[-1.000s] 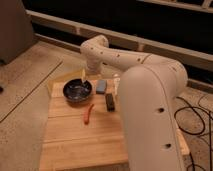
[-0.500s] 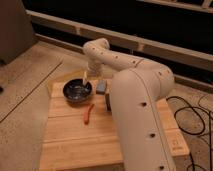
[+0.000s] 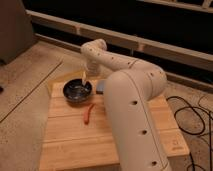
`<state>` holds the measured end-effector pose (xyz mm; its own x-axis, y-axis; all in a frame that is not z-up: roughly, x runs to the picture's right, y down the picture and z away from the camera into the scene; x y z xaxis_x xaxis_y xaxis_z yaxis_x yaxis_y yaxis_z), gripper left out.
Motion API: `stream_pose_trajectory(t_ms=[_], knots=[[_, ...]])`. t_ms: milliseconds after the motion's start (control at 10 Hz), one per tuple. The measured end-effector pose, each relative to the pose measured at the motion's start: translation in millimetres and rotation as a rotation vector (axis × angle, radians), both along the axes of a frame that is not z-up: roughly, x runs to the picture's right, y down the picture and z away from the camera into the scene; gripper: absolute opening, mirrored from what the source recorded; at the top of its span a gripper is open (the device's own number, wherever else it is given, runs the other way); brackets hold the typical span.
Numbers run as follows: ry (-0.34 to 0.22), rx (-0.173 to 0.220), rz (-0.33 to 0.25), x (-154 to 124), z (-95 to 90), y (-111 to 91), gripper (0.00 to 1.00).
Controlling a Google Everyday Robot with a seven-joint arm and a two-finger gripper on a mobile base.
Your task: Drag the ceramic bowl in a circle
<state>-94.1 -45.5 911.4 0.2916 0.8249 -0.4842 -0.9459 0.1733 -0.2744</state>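
Sitting on the far left part of the wooden desk, the dark, glossy bowl is upright and looks empty. The gripper hangs just over the bowl's far right rim, pointing down, spread wide and holding nothing. Whether a finger already touches the rim cannot be told. Just near of the bowl and slightly to its right lies a thin red thing, perhaps a chili. A small grey object sits right of the bowl, half hidden behind the white arm, which fills the right of the scene. Black cables trail on the floor at far right. The step in hand appears to be getting a hold on the bowl. To do it well, one finger should probably drop inside the rim and the other outside, low enough that the wall cannot slip out. The circle should then be traced slowly with the base flat on the wood, kept tight enough to miss the red thing and the grey object.
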Motion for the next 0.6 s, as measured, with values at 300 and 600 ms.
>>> stream_pose_trajectory(t_ms=[300,600], knots=[[-0.025,0.011,-0.027,-7.6,-0.1,5.9,0.65],[-0.019,0.006,-0.028,-6.6,-0.6,6.6,0.65]])
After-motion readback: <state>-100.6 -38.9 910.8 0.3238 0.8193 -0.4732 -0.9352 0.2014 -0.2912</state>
